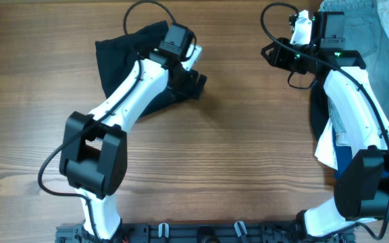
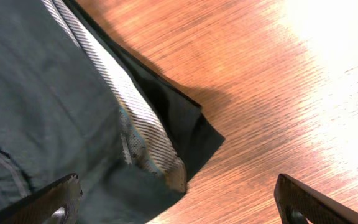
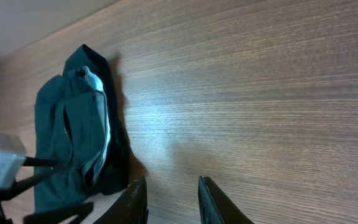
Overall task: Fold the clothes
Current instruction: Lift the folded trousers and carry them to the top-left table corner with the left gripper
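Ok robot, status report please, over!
Left gripper wide open over crumpled black soft-fabric garment. Right gripper slightly open, empty. Light-blue denim garment heaped far right, partly covered by right arm.

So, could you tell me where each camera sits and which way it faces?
Overhead: above the table, facing down; left arm and right arm show.
Left wrist: on the left arm, facing down at the black garment; left gripper, wide open, shows.
Right wrist: on the right arm, facing across the table towards the black garment; right gripper shows.
Shared: all see the black garment.
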Robot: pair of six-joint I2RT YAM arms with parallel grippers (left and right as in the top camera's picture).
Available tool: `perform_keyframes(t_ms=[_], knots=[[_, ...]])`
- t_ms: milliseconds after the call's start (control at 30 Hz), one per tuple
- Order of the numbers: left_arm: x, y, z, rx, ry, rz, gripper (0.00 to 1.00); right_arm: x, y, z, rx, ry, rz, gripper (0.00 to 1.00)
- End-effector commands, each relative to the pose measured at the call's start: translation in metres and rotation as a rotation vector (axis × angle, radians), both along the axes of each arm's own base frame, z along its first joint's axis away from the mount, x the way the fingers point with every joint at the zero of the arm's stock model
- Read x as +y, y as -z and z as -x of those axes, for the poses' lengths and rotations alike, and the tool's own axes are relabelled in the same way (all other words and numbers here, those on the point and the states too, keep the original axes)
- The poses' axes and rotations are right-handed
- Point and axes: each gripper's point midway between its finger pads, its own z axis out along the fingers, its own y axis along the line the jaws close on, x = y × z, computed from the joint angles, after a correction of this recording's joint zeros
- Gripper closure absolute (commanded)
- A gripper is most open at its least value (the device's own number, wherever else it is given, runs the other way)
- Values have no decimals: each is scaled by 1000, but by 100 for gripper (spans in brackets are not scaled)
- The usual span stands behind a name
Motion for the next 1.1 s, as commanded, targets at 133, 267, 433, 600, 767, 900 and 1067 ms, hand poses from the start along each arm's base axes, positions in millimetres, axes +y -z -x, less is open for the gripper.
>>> perform_keyframes(t_ms=[133,267,433,600,767,900,1067], knots=[[18,67,1,97,-79,-136,0,-1,10,3,16,-23,29,71],[18,96,0,124,-77,-154,0,-1,10,3,16,-23,29,71],[40,113,-8,87,-109,-287,74,-1,10,3,16,-23,29,71],[66,102,-27,-2,-179,-392,96,-1,10,3,16,-23,29,71],[136,54,-77,-72,-462,-374,96,-1,10,3,16,-25,31,71],[203,24,-108,-134,-679,-310,96,-1,10,3,15,-25,31,71],[254,2,-144,-242,-848,-133,96,-1,10,3,16,-25,31,71]])
